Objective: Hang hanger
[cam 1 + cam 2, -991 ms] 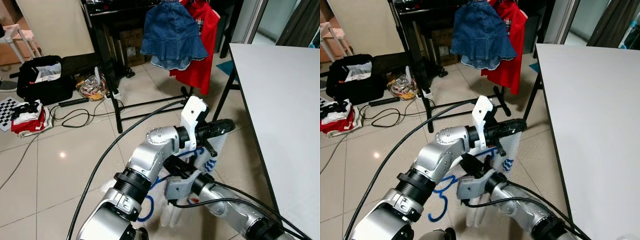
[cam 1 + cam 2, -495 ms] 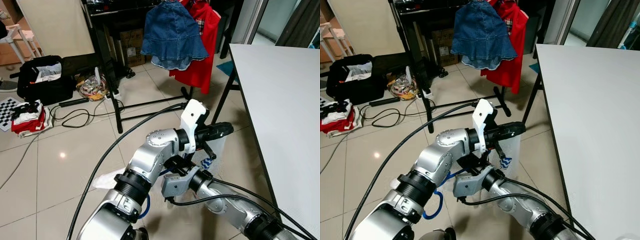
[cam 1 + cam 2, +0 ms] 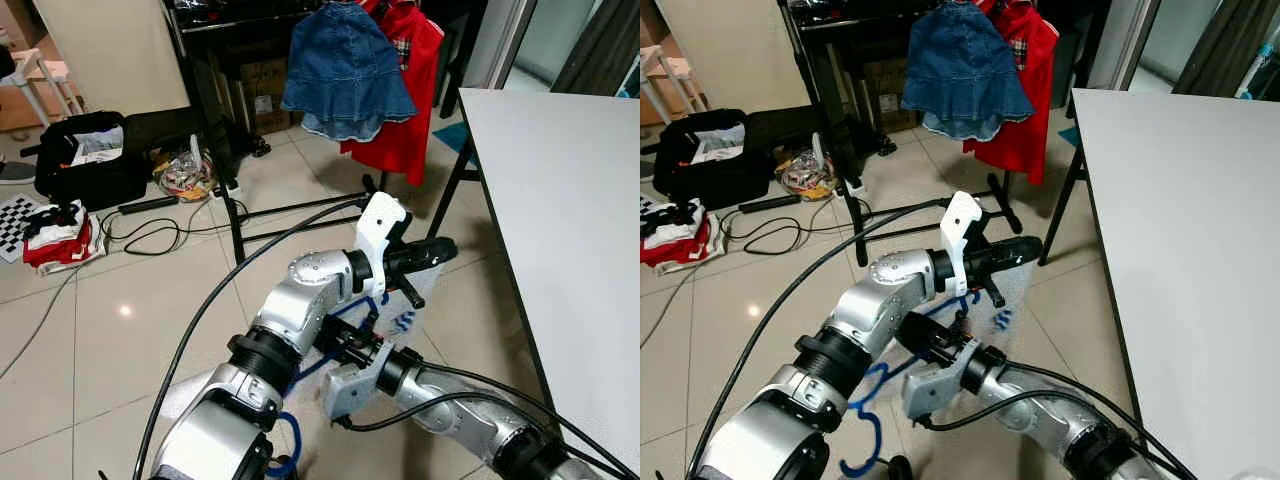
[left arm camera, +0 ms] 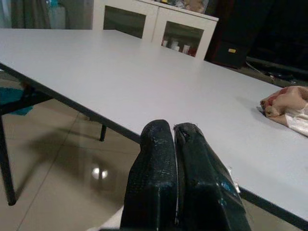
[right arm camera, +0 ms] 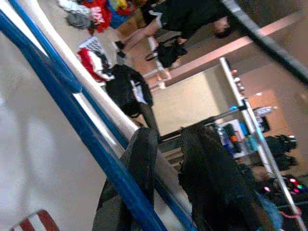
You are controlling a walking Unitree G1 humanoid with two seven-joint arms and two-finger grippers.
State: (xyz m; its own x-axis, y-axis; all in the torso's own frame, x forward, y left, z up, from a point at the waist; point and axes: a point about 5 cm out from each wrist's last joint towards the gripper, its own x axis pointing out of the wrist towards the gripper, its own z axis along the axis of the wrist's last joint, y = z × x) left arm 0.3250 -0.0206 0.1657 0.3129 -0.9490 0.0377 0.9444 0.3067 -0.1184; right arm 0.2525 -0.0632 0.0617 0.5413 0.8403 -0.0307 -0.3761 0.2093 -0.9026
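Upper left of the left eye view: a black bag (image 3: 85, 160) lies open on the tiled floor (image 3: 120, 330), with a red and white bundle of cloth (image 3: 55, 235) beside it and black cables (image 3: 150, 225) trailing toward the centre.

Upper centre: a black clothes rack (image 3: 215, 120) stands on the floor. A denim skirt (image 3: 345, 75) and a red garment (image 3: 405, 90) hang from it.

Centre: the left arm reaches across the frame, its tool (image 3: 440, 252) pointing toward the bench. In the left wrist view its two black fingers (image 4: 154, 178) lie pressed together with pale cloth between them.

Lower centre: the blue hanger (image 3: 875, 385) sits low, in front of the robot's body and well apart from the rack. Its hook end curls at the bottom of the right eye view. A pale garment (image 3: 415, 315) with blue markings hangs below the left tool.

Just left of that, the right tool (image 3: 930, 340) sits under the left forearm. In the right wrist view its fingers (image 5: 139, 163) are clamped on the hanger's blue bar.

Right side: the white bench (image 3: 560, 190) runs down the frame's edge. In the left wrist view a crumpled cloth (image 4: 286, 108) lies on it.
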